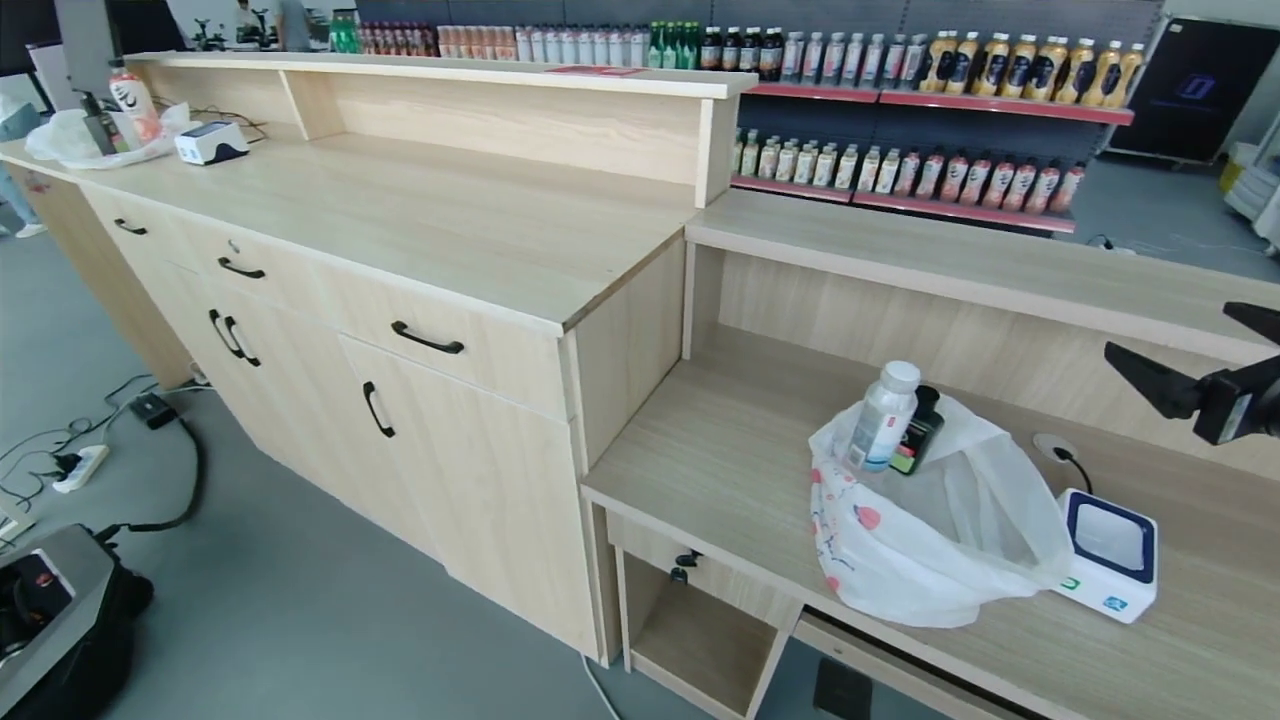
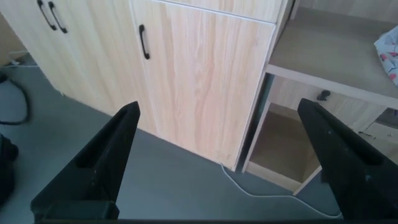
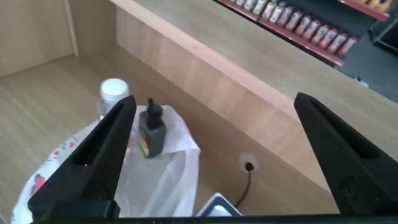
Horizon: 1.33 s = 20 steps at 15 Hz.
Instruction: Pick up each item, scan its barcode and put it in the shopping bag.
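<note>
Left gripper (image 2: 219,107) hangs spread and empty before the cupboard door (image 2: 199,74). On the desk (image 1: 720,450) the bag (image 1: 930,540) sits just beside the scanner (image 1: 1110,555) — a white-capped bottle (image 1: 882,415) and a dark bottle (image 1: 918,428) upright inside. Right gripper (image 1: 1170,330) hovers above — wide apart, empty.

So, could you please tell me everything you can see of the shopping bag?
The bag is thin, translucent white plastic with pink-red prints on its near side. It sits slumped and crumpled on the lower desk, with its mouth open. A white-capped bottle and a dark bottle stand at its far rim. They are inside it. The scanner adjoins its right side.
</note>
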### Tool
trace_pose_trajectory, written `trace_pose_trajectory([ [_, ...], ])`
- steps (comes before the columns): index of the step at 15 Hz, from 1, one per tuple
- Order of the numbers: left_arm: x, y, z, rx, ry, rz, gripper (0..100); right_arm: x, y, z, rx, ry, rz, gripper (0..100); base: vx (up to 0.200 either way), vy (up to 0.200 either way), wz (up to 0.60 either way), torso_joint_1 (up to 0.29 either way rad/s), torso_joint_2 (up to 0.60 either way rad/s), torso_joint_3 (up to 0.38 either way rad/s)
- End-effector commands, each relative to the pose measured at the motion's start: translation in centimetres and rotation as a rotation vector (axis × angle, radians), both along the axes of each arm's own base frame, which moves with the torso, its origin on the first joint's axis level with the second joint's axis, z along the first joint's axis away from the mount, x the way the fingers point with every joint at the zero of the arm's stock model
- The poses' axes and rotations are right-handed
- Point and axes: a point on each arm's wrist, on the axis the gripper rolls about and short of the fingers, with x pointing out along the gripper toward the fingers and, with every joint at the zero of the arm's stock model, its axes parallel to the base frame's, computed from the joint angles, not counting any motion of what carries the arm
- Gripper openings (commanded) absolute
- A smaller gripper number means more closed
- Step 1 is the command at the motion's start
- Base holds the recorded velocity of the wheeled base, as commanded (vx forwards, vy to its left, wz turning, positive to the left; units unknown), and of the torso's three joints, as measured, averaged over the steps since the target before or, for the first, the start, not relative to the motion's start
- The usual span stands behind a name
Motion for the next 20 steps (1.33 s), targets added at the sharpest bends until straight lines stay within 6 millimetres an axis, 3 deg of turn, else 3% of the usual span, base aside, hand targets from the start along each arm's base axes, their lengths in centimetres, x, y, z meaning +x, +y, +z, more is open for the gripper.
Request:
trace_pose_trajectory([
  [1,0.0,0.0,0.0,0.000,0.001,0.000,100,-2.2,-2.3,5.2,-0.036,-0.080,-0.132,100,0.000,0.000,-0.60,0.017,0.00,-0.002],
  [3,0.0,0.0,0.0,0.000,0.001,0.000,100,-1.5,-5.1,8.6,0.004,0.011,-0.258,100,0.000,0.000,-0.60,0.000,0.00,0.007],
  [5,0.0,0.0,0.0,0.000,0.001,0.000,100,1.0,-8.2,11.4,0.072,0.113,-0.419,100,0.000,0.000,-0.60,0.002,0.00,0.002],
  [6,0.0,0.0,0.0,0.000,0.001,0.000,100,1.7,-9.0,11.7,0.091,0.139,-0.450,100,0.000,0.000,-0.60,0.002,0.00,0.007],
  [7,0.0,0.0,0.0,0.000,0.001,0.000,100,3.9,-11.8,11.3,0.137,0.230,-0.507,100,0.000,0.000,-0.60,0.002,0.00,0.002],
  [8,0.0,0.0,0.0,0.000,0.001,0.000,100,4.8,-13.7,10.1,0.153,0.288,-0.532,100,0.000,0.000,0.00,0.000,0.00,0.000],
  [12,0.0,0.0,0.0,0.000,0.001,0.000,100,5.6,-18.7,5.2,0.191,0.423,-0.613,100,0.000,0.000,0.00,0.000,0.00,0.000],
  [20,0.0,0.0,0.0,0.000,0.001,0.000,100,7.6,-22.1,-0.9,0.200,0.580,-0.615,100,0.000,0.000,0.00,0.000,0.00,0.000],
])
